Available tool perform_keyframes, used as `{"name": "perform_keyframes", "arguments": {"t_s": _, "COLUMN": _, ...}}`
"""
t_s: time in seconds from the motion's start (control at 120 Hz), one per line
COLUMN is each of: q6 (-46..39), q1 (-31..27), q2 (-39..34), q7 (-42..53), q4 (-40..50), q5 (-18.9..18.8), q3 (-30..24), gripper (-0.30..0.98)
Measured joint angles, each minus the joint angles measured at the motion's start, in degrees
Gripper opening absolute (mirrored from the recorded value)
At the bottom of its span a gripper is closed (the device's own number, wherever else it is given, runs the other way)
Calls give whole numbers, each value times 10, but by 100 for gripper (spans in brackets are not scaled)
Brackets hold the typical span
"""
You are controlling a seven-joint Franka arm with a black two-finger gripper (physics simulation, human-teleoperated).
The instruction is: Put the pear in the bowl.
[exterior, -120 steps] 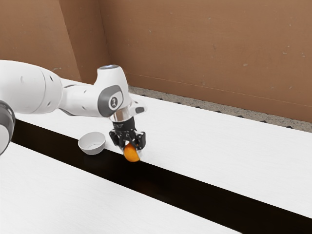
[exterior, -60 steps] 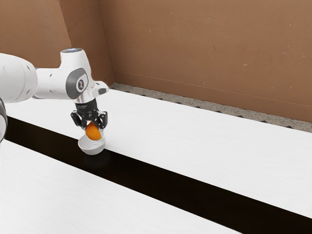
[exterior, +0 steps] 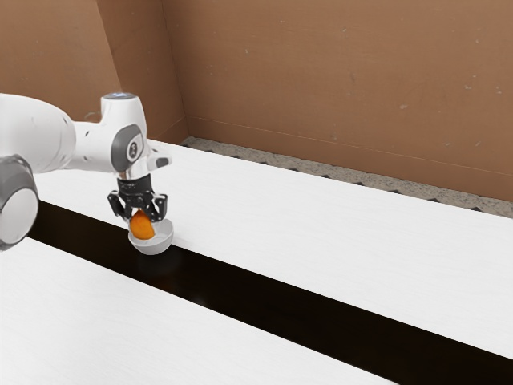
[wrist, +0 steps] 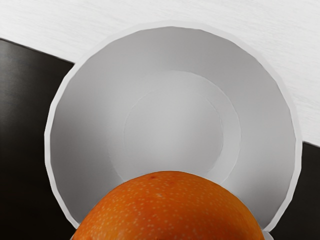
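The black gripper (exterior: 141, 216) is at the exterior view's left, low over the bowl, shut on the orange pear (exterior: 142, 226). The pear overlaps the exterior view's left part of the white bowl (exterior: 162, 242); whether it touches the bowl I cannot tell. In the wrist view the speckled pear (wrist: 170, 210) covers part of the rim of the bowl (wrist: 175, 110), whose visible inside holds nothing else.
A dark strip (exterior: 256, 290) runs lengthwise between white table surfaces (exterior: 337, 233), and the bowl stands at its edge. A brown wall (exterior: 337, 80) rises behind the table.
My gripper has carried the pear toward the exterior view's left to the bowl, then slightly lower and a little farther left during the last half second. The bowl has stayed put.
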State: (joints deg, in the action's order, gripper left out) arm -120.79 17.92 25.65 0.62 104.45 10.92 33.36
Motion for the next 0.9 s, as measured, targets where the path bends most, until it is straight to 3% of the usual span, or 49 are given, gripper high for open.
{"name": "perform_keyframes", "arguments": {"t_s": 0.275, "q6": -2, "q1": -23, "q2": 23, "q7": 0, "q4": -14, "q5": 3, "q3": -27, "gripper": 27}}
{"name": "perform_keyframes", "arguments": {"t_s": 0.442, "q6": -3, "q1": -25, "q2": 26, "q7": 5, "q4": -15, "q5": 10, "q3": -29, "gripper": 48}}
{"name": "perform_keyframes", "arguments": {"t_s": 0.608, "q6": -4, "q1": -21, "q2": 18, "q7": 10, "q4": -15, "q5": 9, "q3": -27, "gripper": 59}}
{"name": "perform_keyframes", "arguments": {"t_s": 0.742, "q6": 8, "q1": 5, "q2": -24, "q7": 14, "q4": -15, "q5": -2, "q3": -21, "gripper": 64}}
{"name": "perform_keyframes", "arguments": {"t_s": 0.9, "q6": 36, "q1": 45, "q2": -105, "q7": 17, "q4": -15, "q5": -42, "q3": -21, "gripper": 66}}
